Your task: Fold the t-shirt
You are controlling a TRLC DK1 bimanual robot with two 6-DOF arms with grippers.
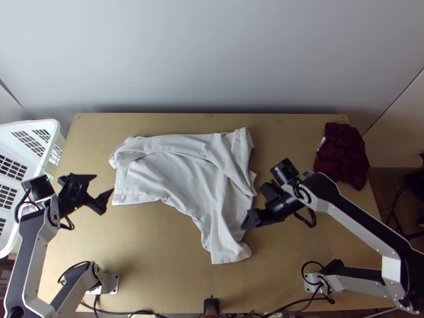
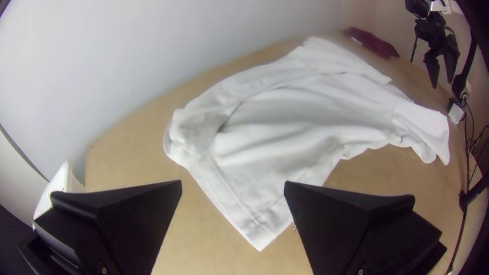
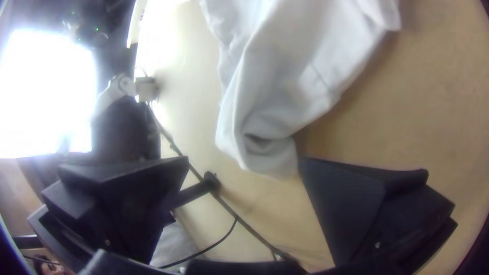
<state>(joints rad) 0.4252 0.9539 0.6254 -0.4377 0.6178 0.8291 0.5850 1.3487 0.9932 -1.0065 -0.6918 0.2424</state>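
Top view: shirt's near sleeve [image 1: 229, 248] lies just left and nearward of the right claw [image 1: 247, 218]; left claw [image 1: 105, 182] beside shirt's left edge [image 1: 118, 186]. Both released, empty.

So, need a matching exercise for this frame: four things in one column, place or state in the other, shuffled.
1. white t-shirt
2. dark red cloth
3. white basket
4. left gripper

A. at the table's left side
B. jaws apart, holding nothing
C. wrinkled, lying across mid-table
D. bunched near the table's far right corner

Pairs: 1-C, 2-D, 3-A, 4-B
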